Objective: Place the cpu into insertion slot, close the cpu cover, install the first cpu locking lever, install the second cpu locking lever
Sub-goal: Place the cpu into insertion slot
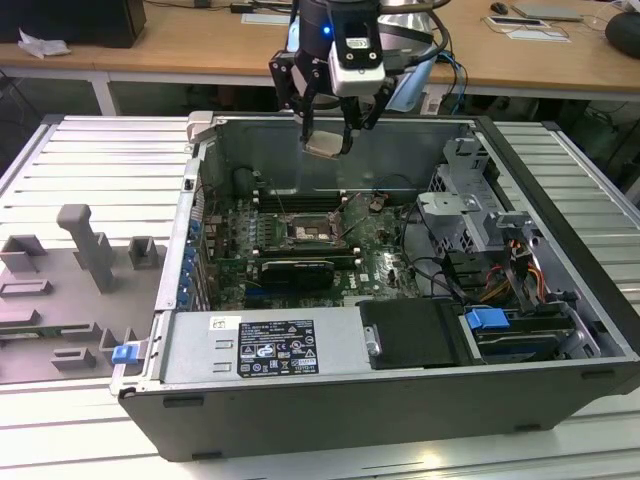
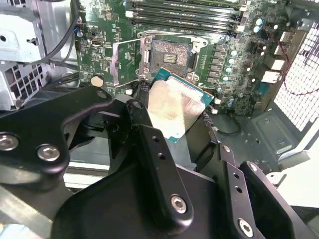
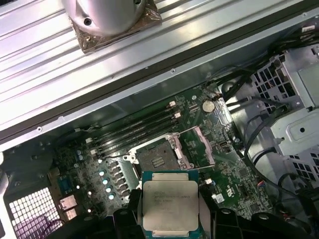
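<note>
Black fingers (image 2: 149, 144) of the hand (image 2: 174, 117) pinch the cpu (image 2: 177, 107) by opposite edges, holding it in the exterior view's upper middle, well above the bare insertion slot (image 2: 169, 55), whose cpu cover (image 2: 127, 62) stands open. Light, stiff, likely fragile underneath, it suits an edge grip.

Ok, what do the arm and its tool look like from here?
The tool is matte black, built of flat linkage bars pinned with silver screws. Above it sits a dark round wrist with a blue light, a pale grey camera box mounted on it, and blue and black cables trailing off.
</note>
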Controlling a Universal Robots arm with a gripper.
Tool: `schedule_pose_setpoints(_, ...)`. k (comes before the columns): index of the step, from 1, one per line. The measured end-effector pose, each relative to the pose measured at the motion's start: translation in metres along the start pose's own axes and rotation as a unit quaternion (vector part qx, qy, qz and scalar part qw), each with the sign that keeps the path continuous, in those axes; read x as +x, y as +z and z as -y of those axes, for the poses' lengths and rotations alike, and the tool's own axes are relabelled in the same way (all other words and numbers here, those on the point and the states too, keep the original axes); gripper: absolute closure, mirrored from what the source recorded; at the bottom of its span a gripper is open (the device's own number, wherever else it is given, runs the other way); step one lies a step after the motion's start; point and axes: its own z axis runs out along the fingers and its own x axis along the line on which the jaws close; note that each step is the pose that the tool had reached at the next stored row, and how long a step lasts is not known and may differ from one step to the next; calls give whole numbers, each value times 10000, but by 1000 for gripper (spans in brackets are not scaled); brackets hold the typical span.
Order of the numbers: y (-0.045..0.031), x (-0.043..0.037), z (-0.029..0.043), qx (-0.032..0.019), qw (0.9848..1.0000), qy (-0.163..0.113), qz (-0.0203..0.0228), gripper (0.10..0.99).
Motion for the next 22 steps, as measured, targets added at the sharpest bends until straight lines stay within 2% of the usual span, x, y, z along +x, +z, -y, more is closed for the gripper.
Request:
schedule_pose_setpoints(6, 8, -1, 0, -10, 9989, 462, 41, 545)
schedule_pose_setpoints(7, 13, -1, 1, -12, 9980, 633, 57, 545)
schedule_pose_setpoints(11, 23, -1, 2, -17, 9954, 958, 87, 545)
schedule_pose_setpoints(12, 28, -1, 2, -17, 9941, 1082, 98, 545)
schedule_pose_setpoints(14, 33, -1, 3, -20, 9925, 1219, 111, 545)
schedule_pose_setpoints(15, 38, -1, 3, -23, 9908, 1346, 122, 545)
schedule_pose_setpoints(21, 50, -1, 5, -29, 9863, 1642, 148, 545)
schedule_pose_setpoints(22, 52, -1, 5, -30, 9852, 1710, 154, 545)
